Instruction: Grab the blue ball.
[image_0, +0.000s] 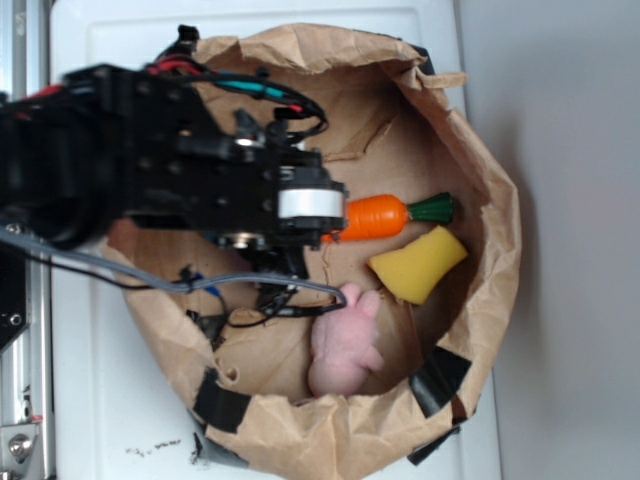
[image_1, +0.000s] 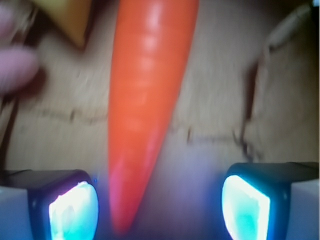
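The blue ball shows in neither view; my black arm (image_0: 180, 170) covers the left half of the paper bag. In the wrist view my gripper (image_1: 160, 210) is open, its two pads (image_1: 75, 212) glowing cyan and set wide apart. Between them lies only the pointed tip of the orange toy carrot (image_1: 150, 100), nearer the left pad and touching neither. In the exterior view the carrot (image_0: 375, 217) sticks out to the right from under the gripper's end.
Everything lies inside an open brown paper bag (image_0: 490, 200) on a white surface. A yellow sponge wedge (image_0: 418, 263) sits just below the carrot, and a pink plush bunny (image_0: 343, 345) lies below it. Loose cables (image_0: 250, 295) hang under the arm.
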